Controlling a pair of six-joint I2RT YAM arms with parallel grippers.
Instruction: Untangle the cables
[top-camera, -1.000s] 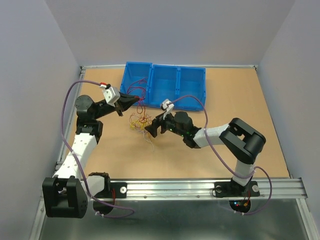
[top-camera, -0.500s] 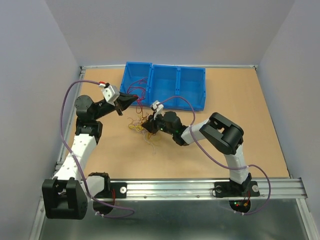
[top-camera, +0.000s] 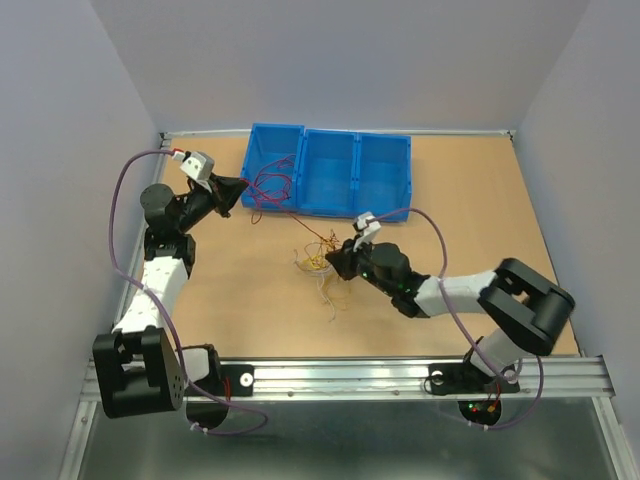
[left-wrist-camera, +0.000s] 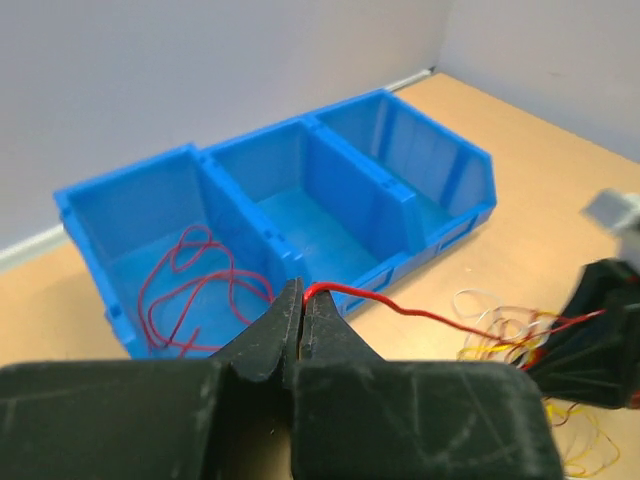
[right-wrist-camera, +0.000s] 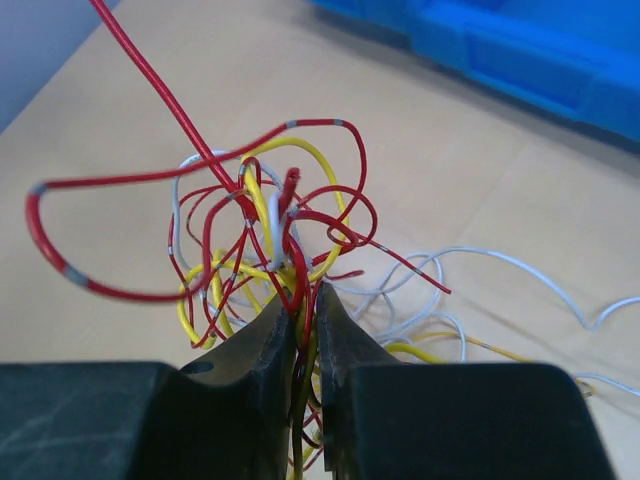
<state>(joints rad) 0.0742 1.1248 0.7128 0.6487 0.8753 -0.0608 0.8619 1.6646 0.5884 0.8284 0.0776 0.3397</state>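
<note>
Light brown table between grey walls carries everything that I work with. I see my left fingers pressed together on the end of one red cable; no gap shows between the two tips. From there the red cable runs stretched, above the table, to the tangle of cables near the middle of the table. My right fingers are clamped on this tangle: red and yellow strands go down between the two tips, which stand almost together. Beyond the tips, red, yellow and white loops spread out like a small bush. Some white strands lie loose on the table just beside it. Behind the left fingers a blue bin with three compartments stands along the far edge. A curled red cable lies in its left compartment; whether it is one piece with the held one, I cannot tell.
</note>
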